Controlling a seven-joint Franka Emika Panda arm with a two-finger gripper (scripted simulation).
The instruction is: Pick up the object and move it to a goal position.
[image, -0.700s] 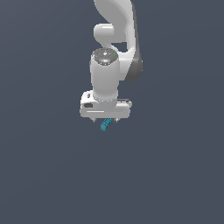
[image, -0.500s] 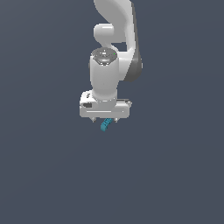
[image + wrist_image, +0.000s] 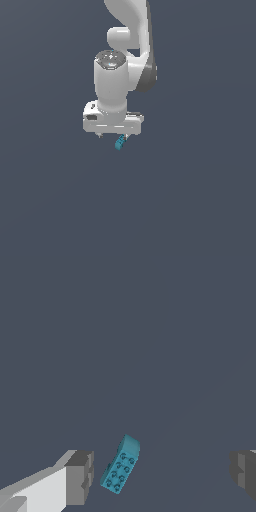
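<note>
Object (image 3: 120,465) seemingly loose between spread fingers (image 3: 80,477)

Exterior view faces the arm from afar, wrist view close between fingers (image 3: 80,478) — both share the teal piece (image 3: 120,465)

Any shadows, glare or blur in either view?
Exterior view: flat lighting, no cast shadows, soft shading on the arm; teal piece is tiny and coarse. Wrist view: sharp, studs readable on it, no glare; end effector fingers cropped at the frame edge.
</note>
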